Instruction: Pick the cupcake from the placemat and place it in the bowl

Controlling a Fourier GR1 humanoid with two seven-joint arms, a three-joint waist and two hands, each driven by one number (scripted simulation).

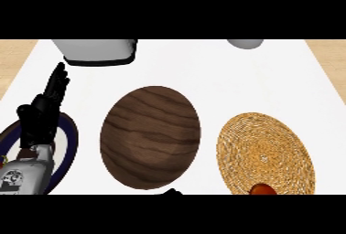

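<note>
The cupcake (263, 189) shows only as an orange-red top at the near edge of the round woven placemat (265, 153), on the right; the rest of it is cut off by the view's lower edge. A dark wooden bowl (150, 136) stands in the middle of the white counter, with nothing visible inside. My left hand (42, 114) rests open at the far left, fingers pointing up and away from the bowl. A small black tip (171, 192), probably part of my right hand, pokes in at the lower edge just below the bowl.
A plate with a dark blue rim (69, 141) lies under my left forearm. A white-grey appliance (94, 50) stands at the back left and a pale rounded object (245, 43) at the back right. Wooden floor shows beyond both counter sides.
</note>
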